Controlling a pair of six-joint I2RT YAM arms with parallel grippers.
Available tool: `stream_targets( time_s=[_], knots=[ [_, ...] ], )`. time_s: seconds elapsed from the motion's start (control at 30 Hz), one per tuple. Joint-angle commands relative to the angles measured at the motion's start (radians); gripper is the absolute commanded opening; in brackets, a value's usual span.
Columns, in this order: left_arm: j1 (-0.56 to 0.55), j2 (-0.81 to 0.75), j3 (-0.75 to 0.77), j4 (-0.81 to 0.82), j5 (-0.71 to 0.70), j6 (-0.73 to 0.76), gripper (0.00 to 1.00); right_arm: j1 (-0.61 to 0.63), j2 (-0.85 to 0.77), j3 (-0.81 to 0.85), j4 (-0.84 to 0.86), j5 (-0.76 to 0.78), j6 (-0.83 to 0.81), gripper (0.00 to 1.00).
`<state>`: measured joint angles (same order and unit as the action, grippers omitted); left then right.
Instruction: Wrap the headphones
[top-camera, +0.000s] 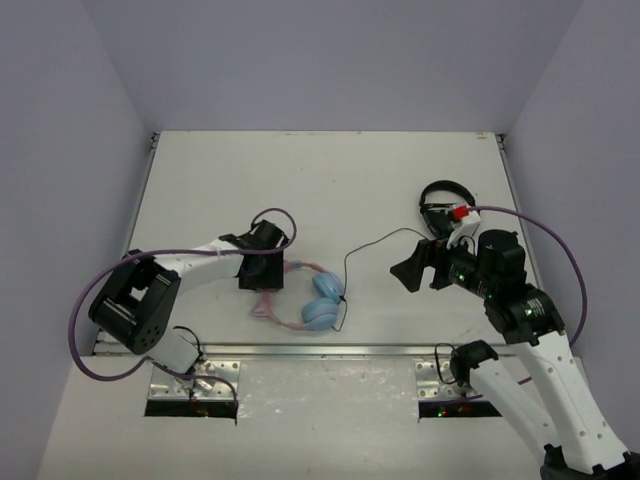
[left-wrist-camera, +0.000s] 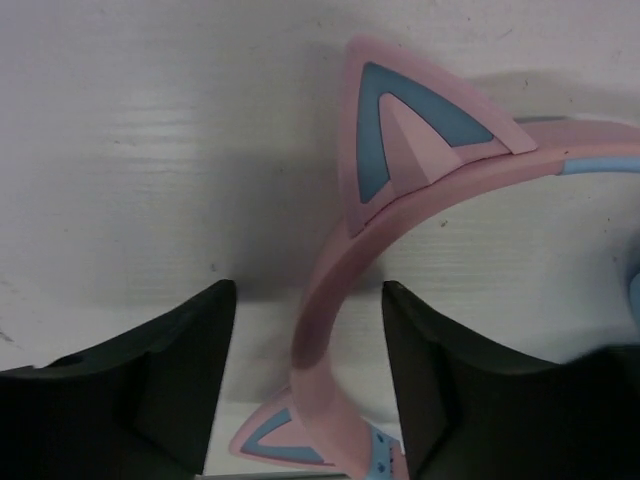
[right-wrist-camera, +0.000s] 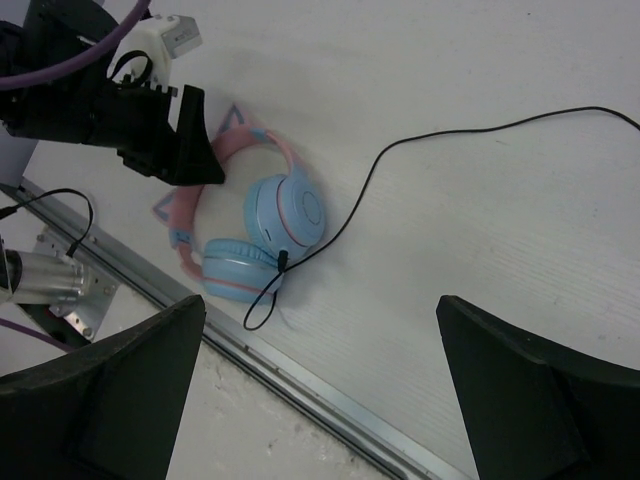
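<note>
Matt pink plastic headphones (left-wrist-camera: 330, 330) (smooth) on faintly grained white table (left-wrist-camera: 130, 150).

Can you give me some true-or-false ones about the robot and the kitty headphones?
1. The left gripper is open, one finger on each side of the pink headband. True.
2. The right gripper is holding the cable. False: it is open and holds nothing.
3. The cable is wound round the headphones. False: it trails loose across the table.
4. Some black headphones lie over on the right. True.
</note>
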<state>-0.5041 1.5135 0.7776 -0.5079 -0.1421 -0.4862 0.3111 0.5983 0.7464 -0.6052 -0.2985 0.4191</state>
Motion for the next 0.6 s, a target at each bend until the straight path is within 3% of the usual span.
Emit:
stream_targets(
  time_s=[0.0,0.03,0.1,0.13,0.3,0.43,0.57],
  knots=[
    [-0.034,0.049,-0.029,0.078,-0.033,-0.066,0.54,0.000,0.020,0.004,0.056,-0.027,-0.016,0.99],
    [-0.039,0.057,-0.038,0.084,-0.034,-0.069,0.33,0.002,0.017,0.002,0.055,-0.022,-0.019,0.99],
    [-0.040,0.071,-0.063,0.095,-0.037,-0.078,0.19,0.002,0.009,-0.013,0.062,-0.014,-0.020,0.99],
    [-0.045,0.068,-0.063,0.085,-0.046,-0.083,0.03,0.002,0.002,-0.019,0.074,-0.014,-0.019,0.99],
    [-0.096,-0.132,0.037,-0.101,-0.213,-0.112,0.00,0.000,-0.040,-0.114,0.224,-0.200,-0.028,0.99],
    [-0.171,-0.314,0.209,-0.283,-0.359,-0.150,0.01,0.000,-0.110,-0.274,0.587,-0.315,0.019,0.99],
    [-0.224,-0.456,0.377,-0.418,-0.464,-0.158,0.00,0.002,-0.022,-0.364,0.844,-0.468,0.069,0.99]
  ],
)
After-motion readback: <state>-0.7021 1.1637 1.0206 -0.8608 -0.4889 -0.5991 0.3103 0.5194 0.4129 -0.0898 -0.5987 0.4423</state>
